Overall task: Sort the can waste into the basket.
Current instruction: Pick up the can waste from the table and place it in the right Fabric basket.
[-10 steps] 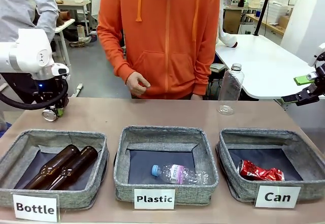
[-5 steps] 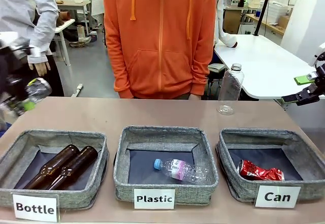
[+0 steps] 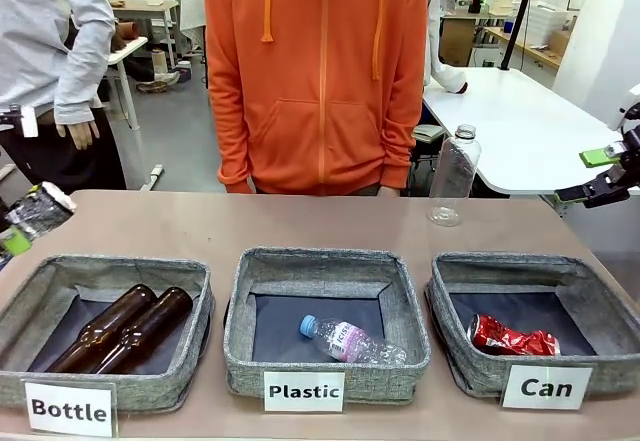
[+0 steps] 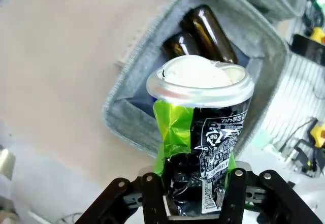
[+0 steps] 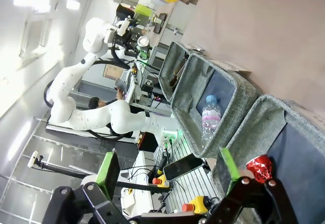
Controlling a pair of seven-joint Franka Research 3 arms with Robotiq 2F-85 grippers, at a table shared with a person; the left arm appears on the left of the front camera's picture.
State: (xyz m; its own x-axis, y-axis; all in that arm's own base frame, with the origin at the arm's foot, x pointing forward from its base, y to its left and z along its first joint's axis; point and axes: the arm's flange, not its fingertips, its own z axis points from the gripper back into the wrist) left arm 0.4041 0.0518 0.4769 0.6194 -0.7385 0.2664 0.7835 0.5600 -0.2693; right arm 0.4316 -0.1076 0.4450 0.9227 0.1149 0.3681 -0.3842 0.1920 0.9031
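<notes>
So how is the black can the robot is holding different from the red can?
The black crushed metal can has a silver end and white markings; the red crushed metal can is shiny red. The black one is held up in the left end effector near the table's left edge; the red one lies in the grey woven "Can" basket. Both are small, crumpled drink cans.

Black can (image 4: 203, 132) with a silver top, white print and a green patch, gripped in the black left hand (image 4: 195, 193) with green pads. A red can (image 3: 512, 338) lies in the grey woven basket (image 3: 590, 301), dark-lined, white "Can" label. Brown bottles (image 3: 125, 326) sit alongside; tan tabletop (image 3: 330, 221).
</notes>
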